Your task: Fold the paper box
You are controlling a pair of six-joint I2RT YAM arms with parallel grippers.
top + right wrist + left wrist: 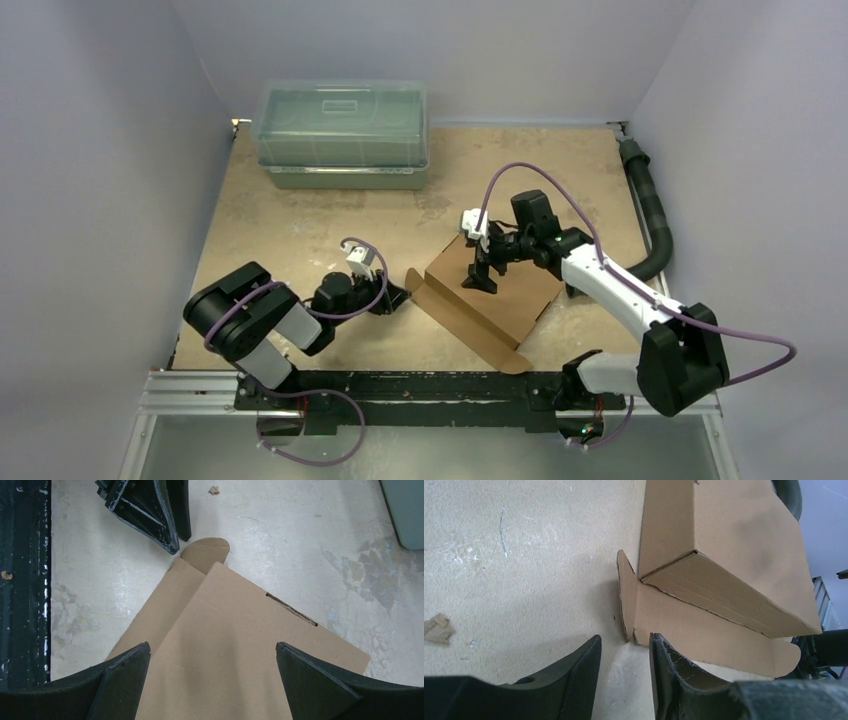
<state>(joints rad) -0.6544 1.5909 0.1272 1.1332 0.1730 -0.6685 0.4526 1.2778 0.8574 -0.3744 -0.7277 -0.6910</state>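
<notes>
One paper box [518, 297], two tools [398, 297] [482, 280].

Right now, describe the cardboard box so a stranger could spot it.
On the tan table, look toward the front edge. The paper box lies under the right end effector: low, plain brown cardboard with loose flaps, unlike the clear greenish lidded bin at the back.

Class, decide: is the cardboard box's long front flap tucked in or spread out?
Spread out. The flap lies flat on the table, outside the wall of the paper box.
</notes>
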